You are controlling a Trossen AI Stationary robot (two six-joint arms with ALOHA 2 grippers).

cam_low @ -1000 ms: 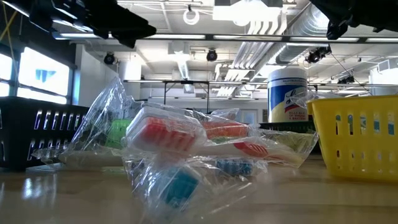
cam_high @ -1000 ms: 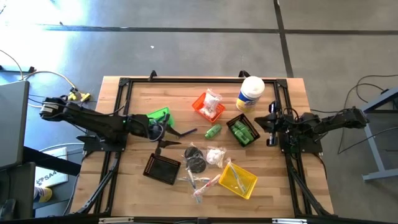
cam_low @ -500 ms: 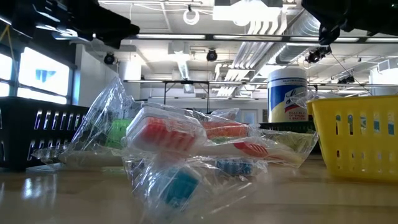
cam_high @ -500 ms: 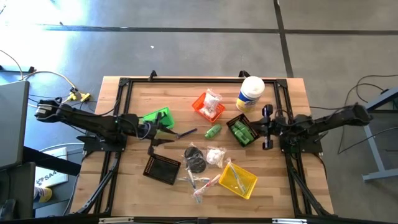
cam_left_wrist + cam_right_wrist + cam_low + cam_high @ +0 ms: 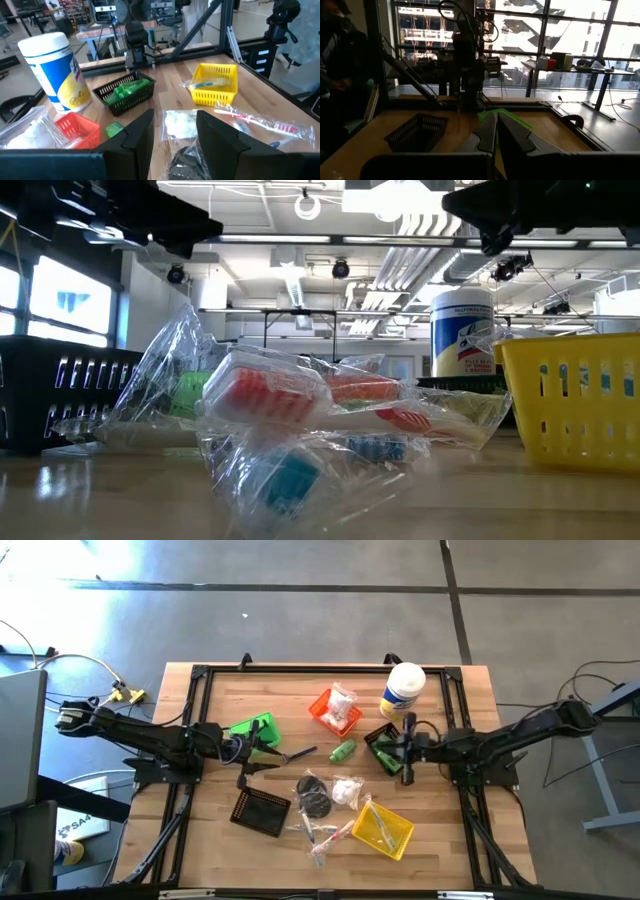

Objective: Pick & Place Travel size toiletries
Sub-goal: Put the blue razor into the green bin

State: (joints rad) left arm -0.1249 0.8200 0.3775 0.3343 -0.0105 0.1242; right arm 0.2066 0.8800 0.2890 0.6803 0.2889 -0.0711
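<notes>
Although several toiletries were already sorted, with green bottles (image 5: 390, 752) in the black bin (image 5: 372, 736), a white packet (image 5: 342, 700) in the orange bin (image 5: 324, 716) and a stick in the yellow bin (image 5: 392, 836), much lay loose on the surface (image 5: 450, 830): one green bottle (image 5: 342, 750), wrapped toothbrushes (image 5: 322, 834), a white packet (image 5: 347, 790) and dark pieces (image 5: 315, 798). The right gripper (image 5: 406, 748), pressed together and empty, hovered over the black bin. The left gripper (image 5: 268, 753), partly spread, held nothing beside the green bin (image 5: 252, 728).
</notes>
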